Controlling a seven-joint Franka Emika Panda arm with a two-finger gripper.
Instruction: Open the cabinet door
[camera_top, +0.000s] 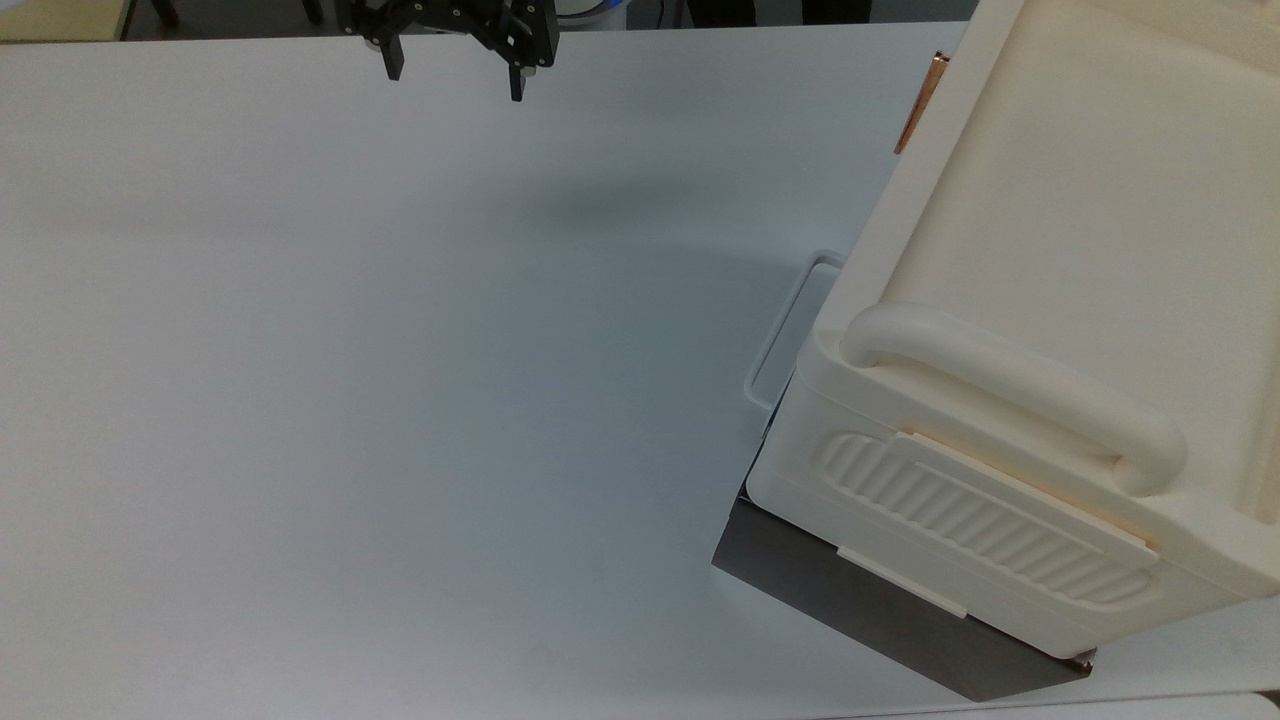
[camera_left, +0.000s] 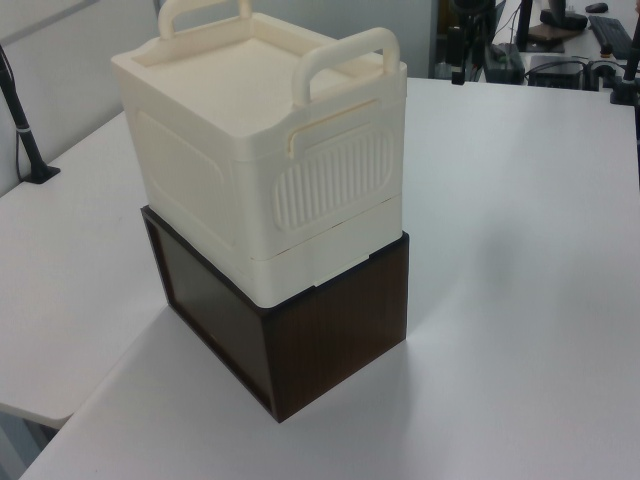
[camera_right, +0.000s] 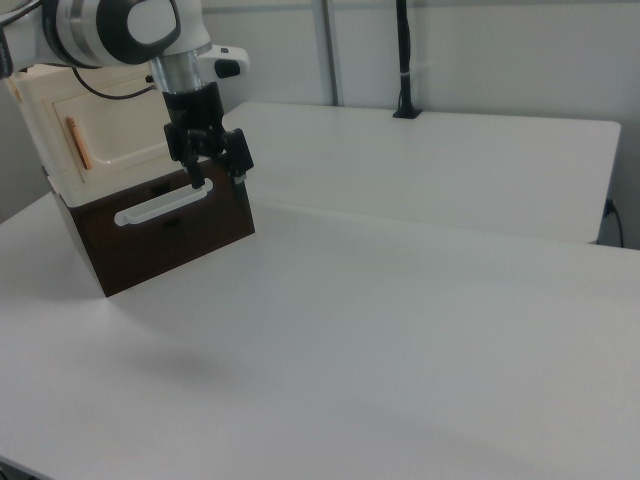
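Cream door (camera_right: 110, 140) sitting shut as the gripper (camera_top: 455, 78), fingers apart, is hanging well away; missing the thin copper handle (camera_right: 72, 143) risks shoving the cabinet (camera_left: 260, 150).

Hand (camera_top: 455, 72) open, empty, fingers pointing down, arm raised above

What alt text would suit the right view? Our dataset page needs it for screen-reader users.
A robot arm's open black gripper hangs above a white table, in front of a cream cabinet stacked on a dark brown box at the right view's left. The cabinet door appears shut, with its copper bar handle at its left edge.
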